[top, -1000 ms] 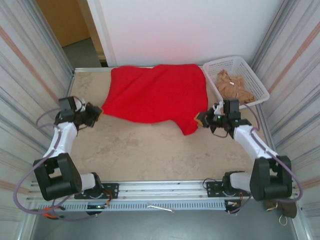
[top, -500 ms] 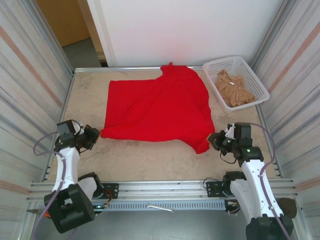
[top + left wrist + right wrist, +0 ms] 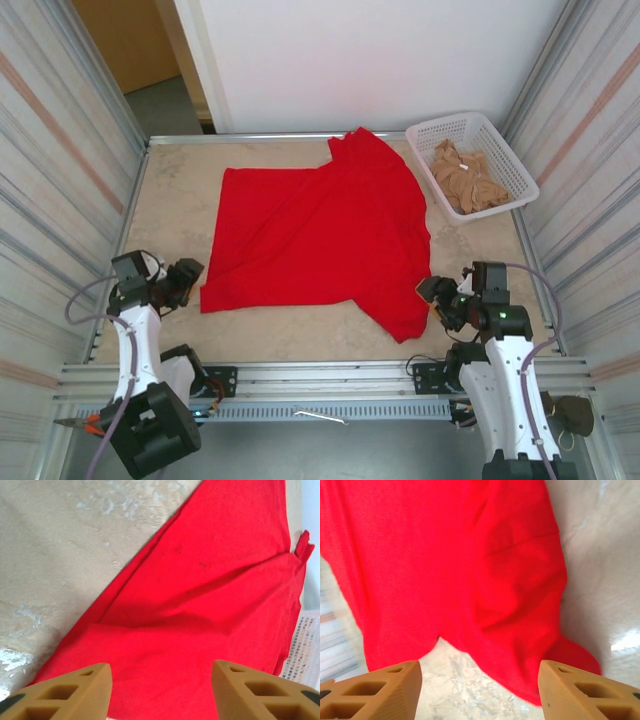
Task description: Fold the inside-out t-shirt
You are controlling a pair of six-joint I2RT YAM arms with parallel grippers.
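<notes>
The table carries the inside-out t-shirt, which is spread nearly flat from centre toward 12 o'clock, with one sleeve trailing toward 5 o'clock. A white basket is stationed at 2 o'clock. The left gripper is placed at the garment's 8 o'clock corner and the right gripper at 4 o'clock; both are spread wide and nothing is held. Laying-out is judged complete, and no fold has been made. Next, two edge points must be pinched and carried across evenly.
</notes>
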